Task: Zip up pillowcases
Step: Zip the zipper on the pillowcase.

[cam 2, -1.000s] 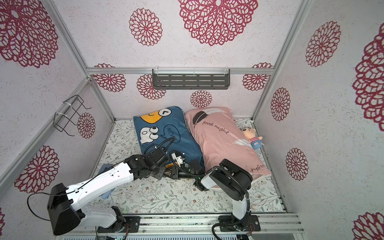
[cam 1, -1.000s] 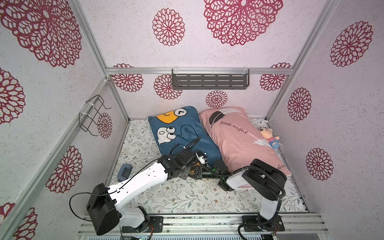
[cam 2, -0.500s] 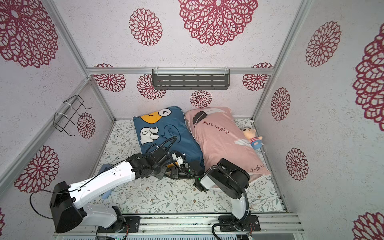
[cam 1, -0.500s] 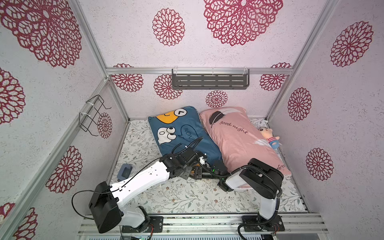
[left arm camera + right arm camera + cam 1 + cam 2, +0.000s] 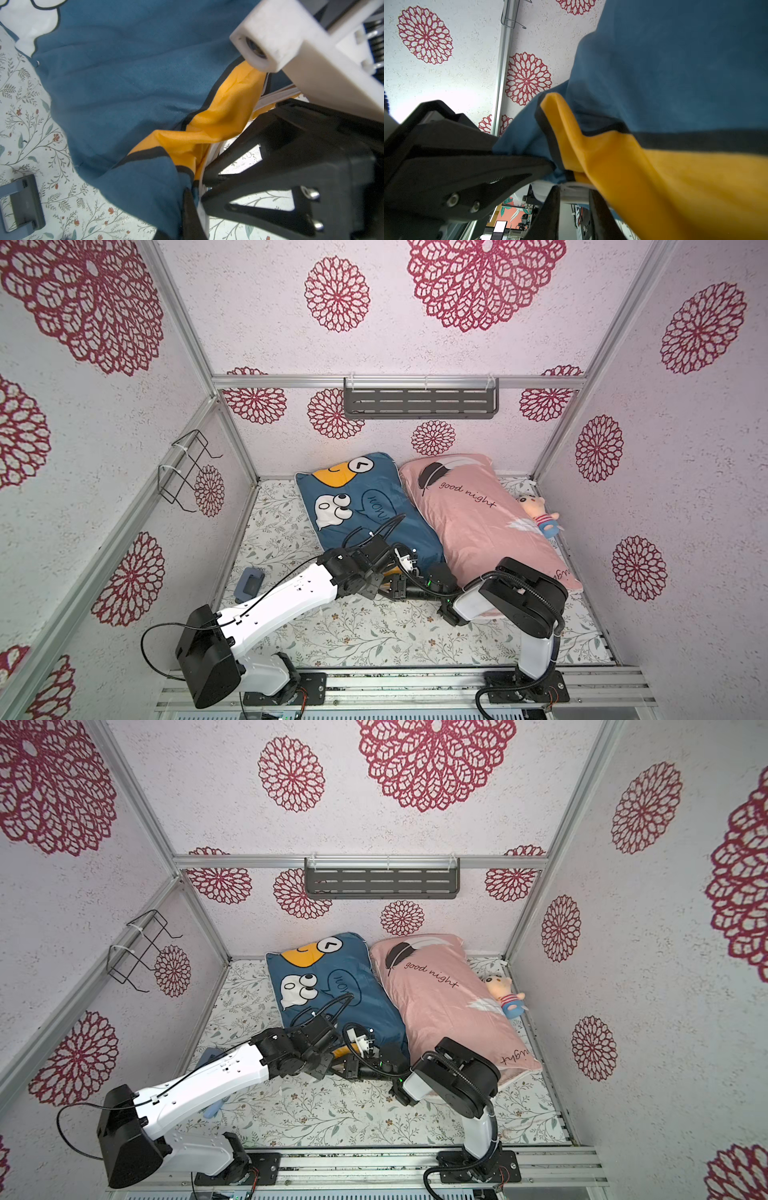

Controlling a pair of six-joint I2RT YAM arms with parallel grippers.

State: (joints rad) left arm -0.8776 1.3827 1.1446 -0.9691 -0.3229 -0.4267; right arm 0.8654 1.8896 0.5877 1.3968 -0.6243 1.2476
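While left pincer [image 5: 196, 187] clamps blue pillowcase [image 5: 124, 83] edge | right pincer [image 5: 574, 193] astride it

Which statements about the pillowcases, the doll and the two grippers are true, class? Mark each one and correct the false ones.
1. The blue pillowcase lies beside the pink pillowcase. True.
2. The plush doll lies on the blue pillowcase. False: it lies beside the pink pillowcase.
3. The left gripper is shut on blue fabric. True.
4. The right gripper works at the pink pillowcase. False: it is at the blue pillowcase's near edge.
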